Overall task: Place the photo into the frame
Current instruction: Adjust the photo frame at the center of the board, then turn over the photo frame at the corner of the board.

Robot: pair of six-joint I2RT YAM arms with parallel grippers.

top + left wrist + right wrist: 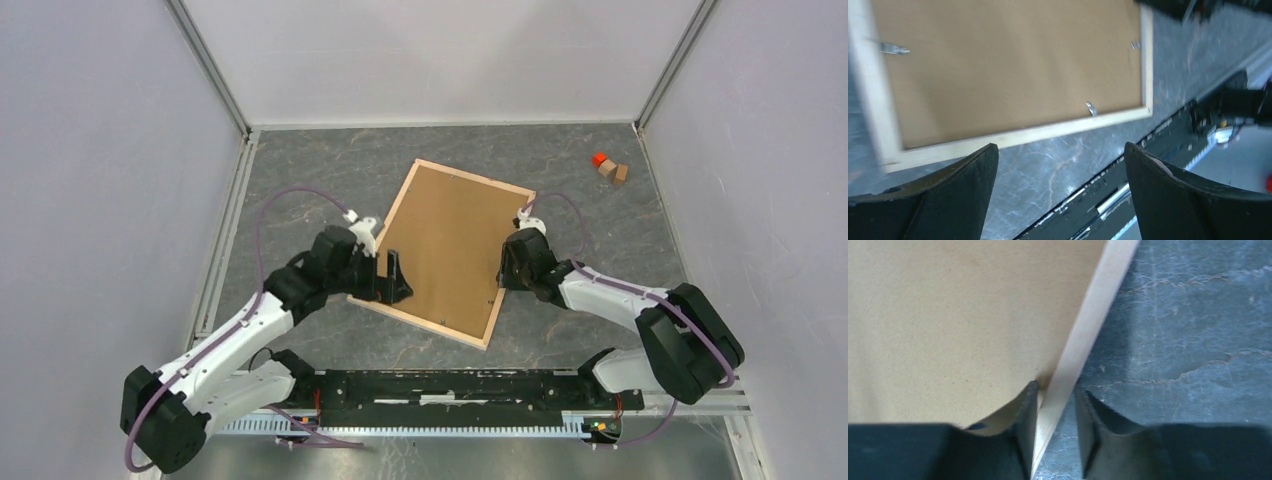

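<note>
1. Left gripper: jaws spread wide and holding nothing. It hovers just off the near left corner of the frame, likely so it can steady or lift that end.
2. The frame lies flat on the table, pale wood back up and turned at an angle between the arms. The backing board fills its opening, and small metal tabs sit along the rails. The photo shows in no view. It may be under the board, but I can't tell.
3. Right gripper: fingers straddle the frame's right rail, one inside against the board and one outside. Cannot tell if it is pinching or merely bracketing. Judged purpose: to hold the frame from sliding.
4. Far right: small blocks, close together and not involved.
</note>
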